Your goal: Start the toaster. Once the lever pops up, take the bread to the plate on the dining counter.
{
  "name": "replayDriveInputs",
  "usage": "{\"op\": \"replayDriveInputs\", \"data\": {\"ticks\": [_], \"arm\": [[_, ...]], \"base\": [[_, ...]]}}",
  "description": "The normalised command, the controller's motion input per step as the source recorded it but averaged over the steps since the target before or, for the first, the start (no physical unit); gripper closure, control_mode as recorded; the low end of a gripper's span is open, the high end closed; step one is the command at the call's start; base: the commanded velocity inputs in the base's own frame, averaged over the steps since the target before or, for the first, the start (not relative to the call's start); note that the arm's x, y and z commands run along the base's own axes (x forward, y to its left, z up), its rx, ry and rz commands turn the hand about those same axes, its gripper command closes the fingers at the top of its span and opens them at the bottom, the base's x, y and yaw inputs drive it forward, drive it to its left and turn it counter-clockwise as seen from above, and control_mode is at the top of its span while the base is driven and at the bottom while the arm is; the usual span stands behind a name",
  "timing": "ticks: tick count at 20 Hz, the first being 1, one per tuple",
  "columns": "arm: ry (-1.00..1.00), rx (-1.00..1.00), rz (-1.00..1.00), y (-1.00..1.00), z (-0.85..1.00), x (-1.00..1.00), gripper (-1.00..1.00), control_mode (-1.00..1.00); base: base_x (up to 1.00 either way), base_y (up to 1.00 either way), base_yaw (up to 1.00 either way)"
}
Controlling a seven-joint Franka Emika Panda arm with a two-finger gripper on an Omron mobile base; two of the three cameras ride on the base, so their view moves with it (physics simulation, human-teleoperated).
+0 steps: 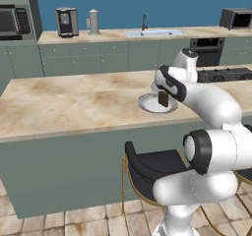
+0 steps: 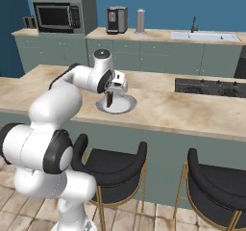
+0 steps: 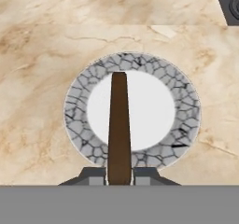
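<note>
My gripper [image 3: 119, 176] is shut on the bread [image 3: 119, 125], a thin dark brown slice held on edge between the two fingertips. It hangs straight over the round plate [image 3: 184, 111] with the crackled grey rim, which lies on the beige marble dining counter [image 3: 37, 78]. From the left base view the bread [image 1: 163, 99] dangles just above the plate [image 1: 147, 103] under the hand. The right base view shows the bread [image 2: 110, 100] pointing down at the plate [image 2: 126, 105]. Whether the slice touches the plate I cannot tell.
A black cooktop [image 2: 211, 87] is set into the counter right of the plate. Dark bar stools [image 2: 115, 170] stand along the near side of the island. The back counter carries a sink [image 1: 155, 33], a coffee machine [image 1: 67, 21] and a toaster oven [image 1: 236, 18].
</note>
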Motion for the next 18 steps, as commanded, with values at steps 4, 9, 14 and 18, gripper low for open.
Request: {"op": "replayDriveInputs", "data": {"ticks": [4, 9, 14, 18], "arm": [[0.0, 0.0, 0.0, 0.0, -0.16, 0.27, 1.0, -1.0], [0.0, 0.0, 0.0, 0.0, -0.13, 0.24, 1.0, -1.0], [0.0, 0.0, 0.0, 0.0, -0.04, 0.13, 1.0, -1.0], [0.0, 0.0, 0.0, 0.0, -0.13, 0.13, 1.0, -1.0]], "base": [[0.0, 0.0, 0.0], [0.0, 0.0, 0.0], [0.0, 0.0, 0.0], [0.0, 0.0, 0.0]]}}
